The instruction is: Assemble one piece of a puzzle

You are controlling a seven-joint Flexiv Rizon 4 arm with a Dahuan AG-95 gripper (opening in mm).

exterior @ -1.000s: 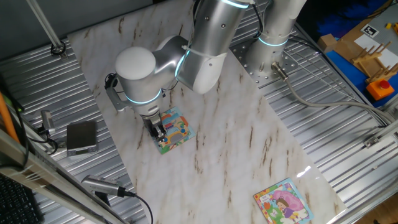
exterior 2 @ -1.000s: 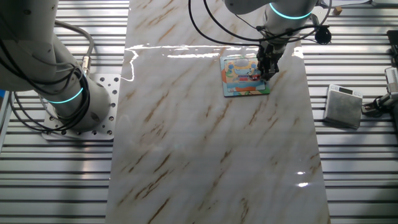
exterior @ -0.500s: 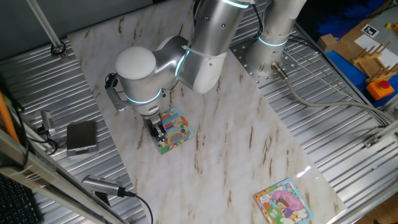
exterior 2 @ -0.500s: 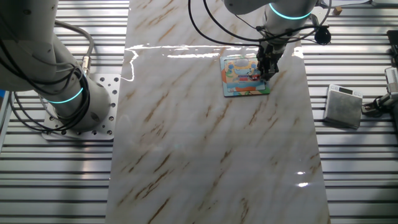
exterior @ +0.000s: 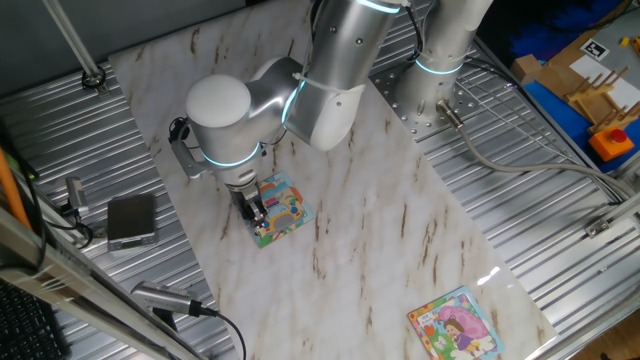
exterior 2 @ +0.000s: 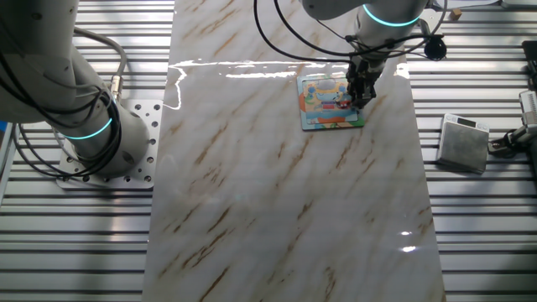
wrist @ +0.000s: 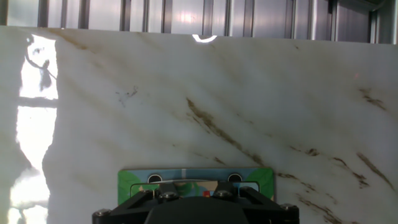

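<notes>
Nothing has moved since the earlier frames: claw (exterior: 256,212) stays low over the puzzle (exterior: 283,210) on the surface (exterior: 400,230), likely pressing the piece in; piece hidden, grip state unclear.

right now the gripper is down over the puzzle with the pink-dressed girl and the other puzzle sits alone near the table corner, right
Not quite. The gripper is down over the puzzle with the teal and green border and yellow-and-red picture. Both fixed views show it. The pink-dressed girl puzzle is the one sitting alone near the table corner.
</notes>
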